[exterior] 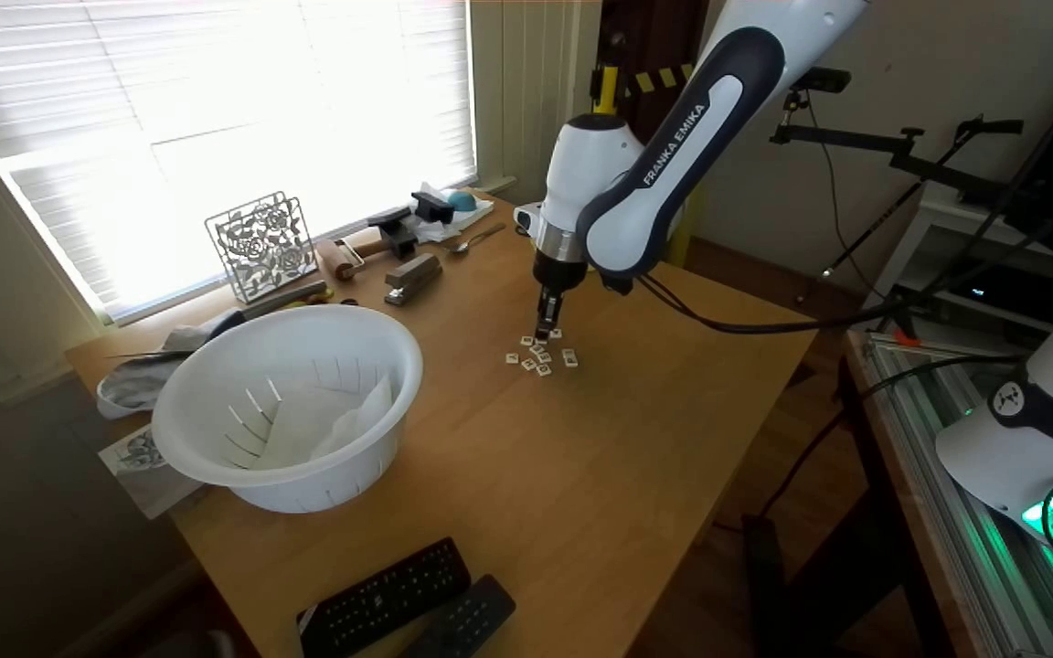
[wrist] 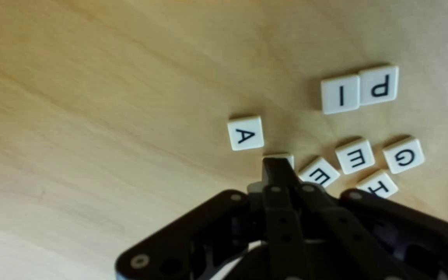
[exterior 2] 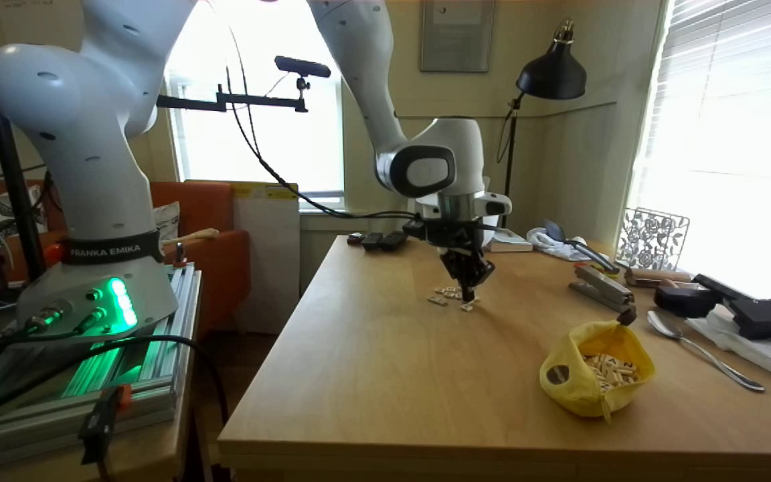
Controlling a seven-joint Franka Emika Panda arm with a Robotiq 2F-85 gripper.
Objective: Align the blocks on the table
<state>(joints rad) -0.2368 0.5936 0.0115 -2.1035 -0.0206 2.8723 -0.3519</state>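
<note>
Two blocks [exterior: 569, 357] are already sitting edge to edge on the table [exterior: 581, 457], in an exterior view right of other blocks [exterior: 544, 370] lying askew, seemingly awaiting alignment, while the gripper [exterior 2: 468, 295] is hanging over one, jaws together, gripping nothing visible.

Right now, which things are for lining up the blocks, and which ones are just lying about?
For the job:
letter blocks
table
gripper

Just lying about, it seems:
white bowl
yellow pouch
stapler
spoon
black remotes

Blocks [wrist: 355, 155] on table [exterior: 581, 493], near end effector [exterior 2: 468, 296].
</note>
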